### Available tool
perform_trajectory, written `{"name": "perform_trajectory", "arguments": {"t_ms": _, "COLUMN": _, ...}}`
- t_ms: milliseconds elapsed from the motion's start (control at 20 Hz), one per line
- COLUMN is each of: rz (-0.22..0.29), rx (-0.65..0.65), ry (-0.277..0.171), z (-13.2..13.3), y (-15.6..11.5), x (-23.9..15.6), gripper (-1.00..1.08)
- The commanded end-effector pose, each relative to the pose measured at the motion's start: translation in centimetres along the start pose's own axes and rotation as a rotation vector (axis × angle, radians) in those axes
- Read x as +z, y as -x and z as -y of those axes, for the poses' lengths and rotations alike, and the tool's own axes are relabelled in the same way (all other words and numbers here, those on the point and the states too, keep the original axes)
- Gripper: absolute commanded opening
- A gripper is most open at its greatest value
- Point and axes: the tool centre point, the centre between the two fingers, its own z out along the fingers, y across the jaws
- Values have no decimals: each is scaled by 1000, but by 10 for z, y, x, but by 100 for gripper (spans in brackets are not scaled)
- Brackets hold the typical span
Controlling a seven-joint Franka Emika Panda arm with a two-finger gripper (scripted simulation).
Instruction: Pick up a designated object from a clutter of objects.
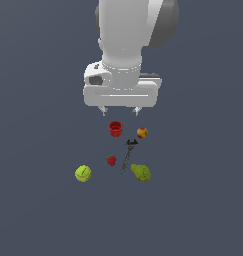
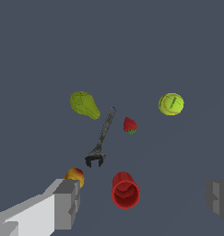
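White arm hangs at upper centre of the exterior view, tool (image 1: pixel 120 111) pointing down, fingers spread wide and released, nothing between them. It sits above the clutter, not touching any item.

Tennis ball (image 1: pixel 83 173), yellow-green with a faint seam, lies alone at lower left of the exterior view, well apart from the tool and off to the side of the other items. In the wrist view it shows at (image 2: pixel 171 104).

Red cup (image 1: pixel 115 128) sits nearest under the tool, open mouth visible. Peach (image 1: pixel 142 132) just to its right in the exterior view. Dark thin wrench (image 1: pixel 127 155) runs down the middle of the group. Strawberry (image 1: pixel 111 160) lies near it on the left, pear (image 1: pixel 141 172) at lower right near the wrench's lower end.

All rest on the plain grey-blue counter (image 1: pixel 38 220).
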Motion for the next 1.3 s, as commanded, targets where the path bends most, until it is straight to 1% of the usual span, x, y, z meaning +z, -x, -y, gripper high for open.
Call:
{"name": "perform_trajectory", "arguments": {"t_ms": 0, "rz": 0, "rx": 0, "ry": 0, "z": 0, "y": 0, "x": 0, "gripper": 100}}
{"name": "perform_trajectory", "arguments": {"t_ms": 150, "rz": -4, "rx": -14, "ry": 3, "z": 3, "y": -2, "x": -1, "gripper": 100}}
{"name": "perform_trajectory", "arguments": {"t_ms": 400, "rz": -19, "rx": -77, "ry": 14, "z": 19, "y": -7, "x": -4, "gripper": 100}}
{"name": "perform_trajectory", "arguments": {"t_ms": 550, "rz": -21, "rx": -85, "ry": 16, "z": 21, "y": -7, "x": -5, "gripper": 100}}
{"name": "perform_trajectory", "arguments": {"t_ms": 900, "rz": -17, "rx": -68, "ry": 10, "z": 13, "y": -15, "x": 5, "gripper": 100}}
{"name": "perform_trajectory", "arguments": {"t_ms": 1250, "rz": -9, "rx": -26, "ry": -4, "z": -10, "y": -35, "x": 33, "gripper": 100}}
